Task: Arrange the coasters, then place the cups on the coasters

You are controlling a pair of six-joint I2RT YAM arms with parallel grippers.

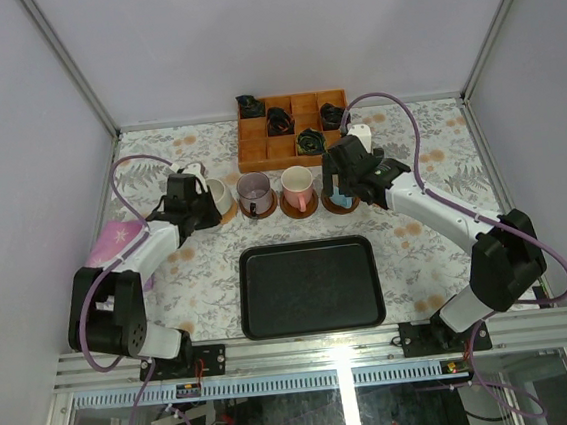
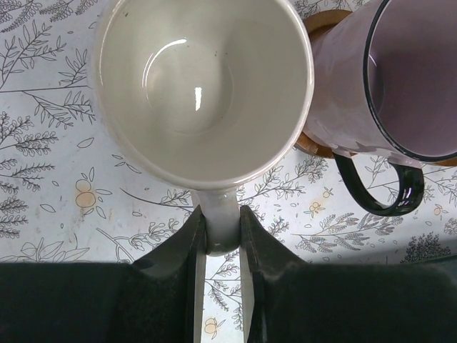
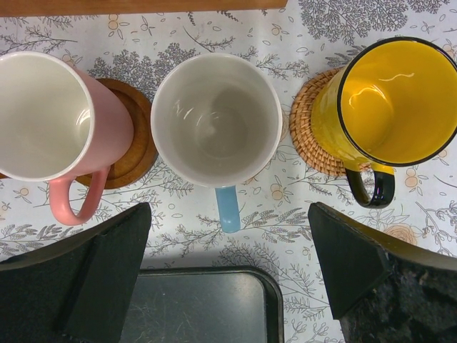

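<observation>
L gripper point(image 2: 223, 239) pinches cream mug point(image 2: 203, 86) by its handle, at row's left end, just beside mauve mug point(image 2: 385, 78). R gripper point(image 3: 228, 221) spread wide near light-blue mug point(image 3: 216, 118). Best approach: hold cream mug level, centre it on coaster point(image 1: 229, 216), avoid nudging mauve mug, then release.

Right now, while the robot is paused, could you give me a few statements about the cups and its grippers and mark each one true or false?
1. The left gripper is shut on the handle of the cream cup. True.
2. The right gripper holds the yellow cup. False: it is open and holds nothing.
3. The pink cup stands on a brown coaster. True.
4. The mauve cup lies in the black tray. False: it stands beside the cream cup, outside the tray.
</observation>
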